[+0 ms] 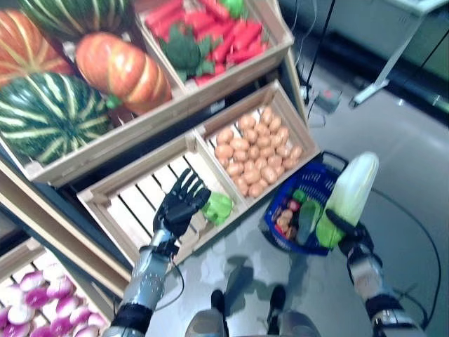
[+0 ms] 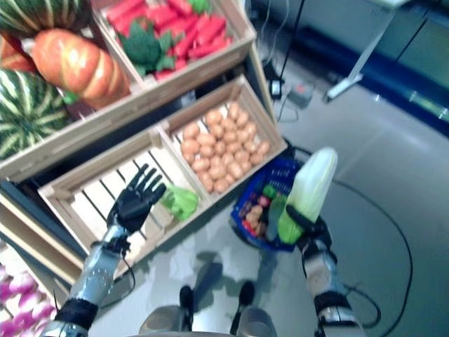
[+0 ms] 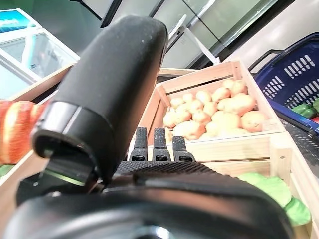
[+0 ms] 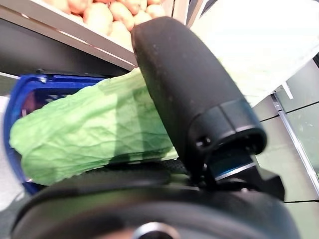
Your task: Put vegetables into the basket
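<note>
A cabbage is gripped at its green leafy end by the right robot hand, its long axis nearly upright, the pale end pointed toward 1 o'clock, just beside the blue basket. The left robot hand is spread wide over a slatted crate, a green vegetable beside it. Potatoes are seen beyond.

Right hand fingers hidden behind cabbage, basket contents partly covered, watermelon cropped
</note>
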